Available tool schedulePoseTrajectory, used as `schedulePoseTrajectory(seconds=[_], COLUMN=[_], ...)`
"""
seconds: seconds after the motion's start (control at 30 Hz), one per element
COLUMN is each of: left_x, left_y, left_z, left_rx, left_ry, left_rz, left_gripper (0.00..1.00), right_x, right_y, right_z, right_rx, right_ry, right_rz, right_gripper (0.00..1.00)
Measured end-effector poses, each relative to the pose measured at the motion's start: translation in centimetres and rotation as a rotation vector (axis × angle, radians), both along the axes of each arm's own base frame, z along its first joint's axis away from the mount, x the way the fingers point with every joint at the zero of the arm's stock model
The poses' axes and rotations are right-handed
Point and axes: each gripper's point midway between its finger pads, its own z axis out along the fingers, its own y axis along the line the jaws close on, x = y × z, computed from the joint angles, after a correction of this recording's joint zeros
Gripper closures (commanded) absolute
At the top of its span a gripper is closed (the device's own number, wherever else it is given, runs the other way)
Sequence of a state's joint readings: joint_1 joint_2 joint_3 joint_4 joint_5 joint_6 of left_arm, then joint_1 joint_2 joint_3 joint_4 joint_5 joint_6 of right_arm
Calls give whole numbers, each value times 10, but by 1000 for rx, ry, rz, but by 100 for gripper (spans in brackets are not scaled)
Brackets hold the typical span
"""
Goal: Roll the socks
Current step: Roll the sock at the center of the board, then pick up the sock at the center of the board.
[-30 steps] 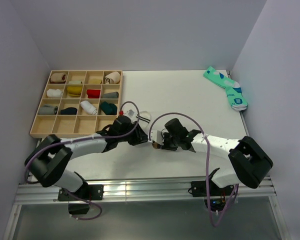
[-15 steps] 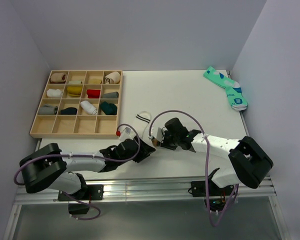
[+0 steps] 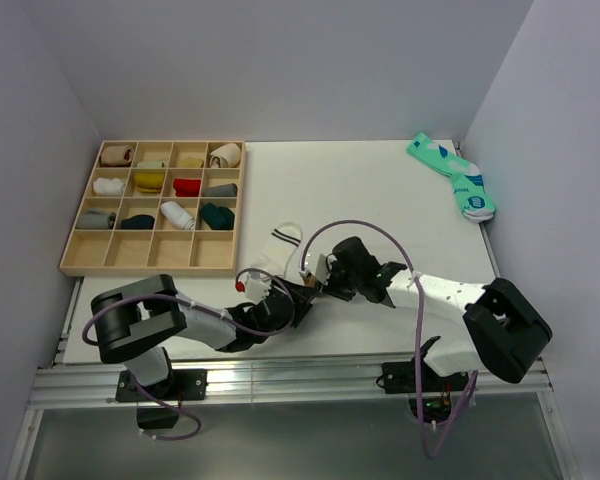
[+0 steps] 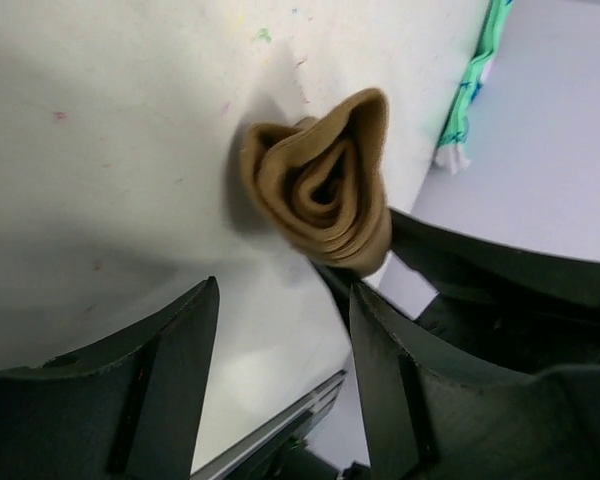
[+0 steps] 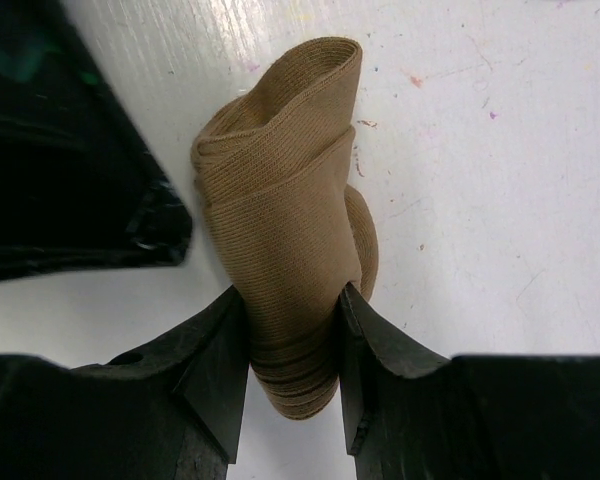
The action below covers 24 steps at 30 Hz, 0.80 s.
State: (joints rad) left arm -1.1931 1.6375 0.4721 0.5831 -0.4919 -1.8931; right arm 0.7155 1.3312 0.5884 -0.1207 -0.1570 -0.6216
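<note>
One rolled tan-brown sock sits pinched between the fingers of the right gripper. The left gripper stands spread, empty, the roll just ahead of it. Risk: releasing the pinch lets the unsecured coil unwind.

We're in a robotics lab test cell. White table is boxed in by plain pale walls, and the robot arms are bolted to an aluminium extrusion rail at the near edge. Purple cables loop loose. We see a wooden divider tray holding rolled socks as test props.
</note>
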Motion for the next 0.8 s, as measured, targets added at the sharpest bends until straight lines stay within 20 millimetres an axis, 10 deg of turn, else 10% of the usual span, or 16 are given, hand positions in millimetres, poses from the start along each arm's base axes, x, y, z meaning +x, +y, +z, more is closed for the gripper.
schedulePoseTrajectory(seconds=[0.8], left_x=[30], left_y=[-19], left_z=[21], left_rx=[-124], left_ry=[-38], left_rz=[145], left_gripper=[39], right_x=[0], right_y=[-4], right_z=[7], right_rx=[12], right_ry=[-17], right_rz=[-23], right_gripper=[100])
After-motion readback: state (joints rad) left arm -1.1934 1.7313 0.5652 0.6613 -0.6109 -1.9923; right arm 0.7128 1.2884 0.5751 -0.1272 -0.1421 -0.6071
